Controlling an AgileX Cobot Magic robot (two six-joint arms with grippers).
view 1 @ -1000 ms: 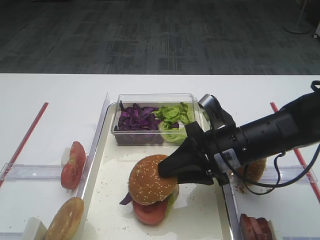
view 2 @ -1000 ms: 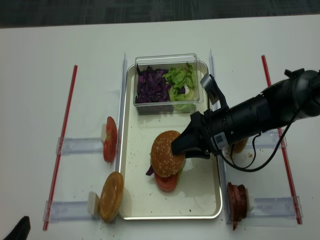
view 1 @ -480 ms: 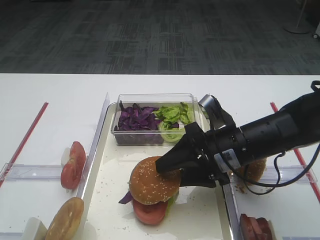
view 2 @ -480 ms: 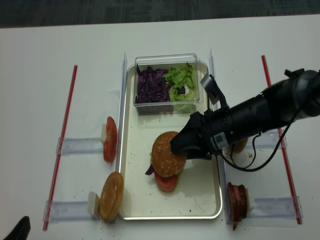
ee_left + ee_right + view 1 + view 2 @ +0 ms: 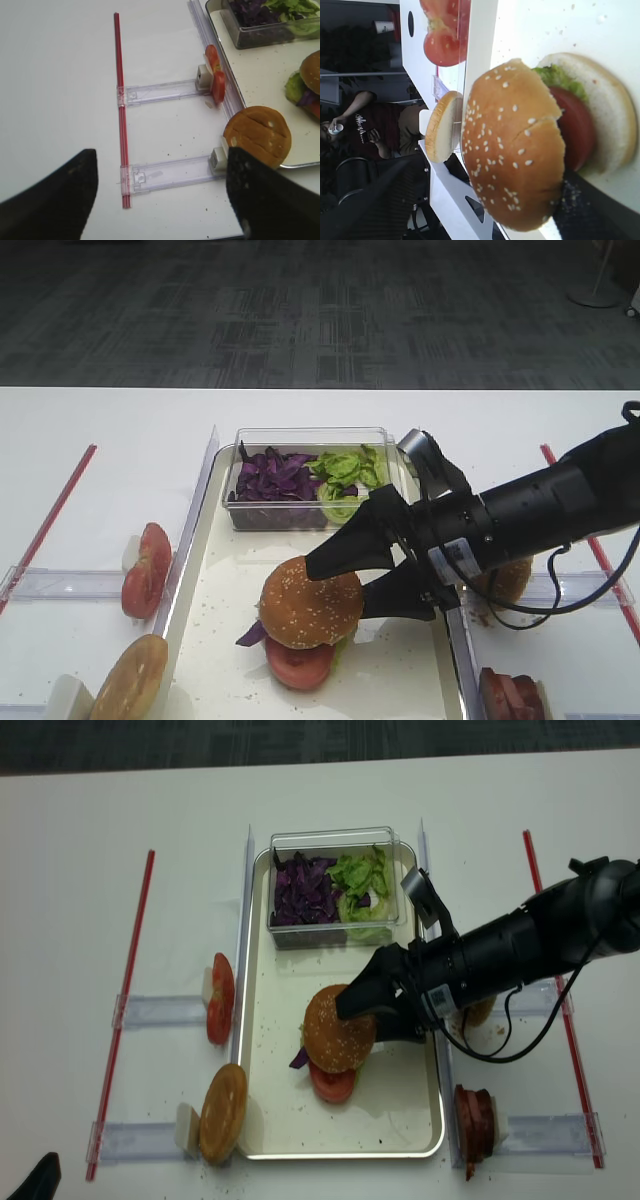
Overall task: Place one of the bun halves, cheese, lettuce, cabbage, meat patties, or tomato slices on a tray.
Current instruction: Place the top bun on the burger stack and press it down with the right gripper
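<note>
While the right gripper (image 5: 362, 578) stands with its jaws spread wide beside the sesame bun top (image 5: 311, 601), that bun sits on the burger stack in the near middle of the tray (image 5: 205, 570). It looks light and soft: grip its rim gently.

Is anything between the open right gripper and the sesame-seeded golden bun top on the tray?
Nothing visible. The right gripper stands open around the sesame-seeded golden bun top, which rests on the stacked fillings on the cream-white tray.
</note>
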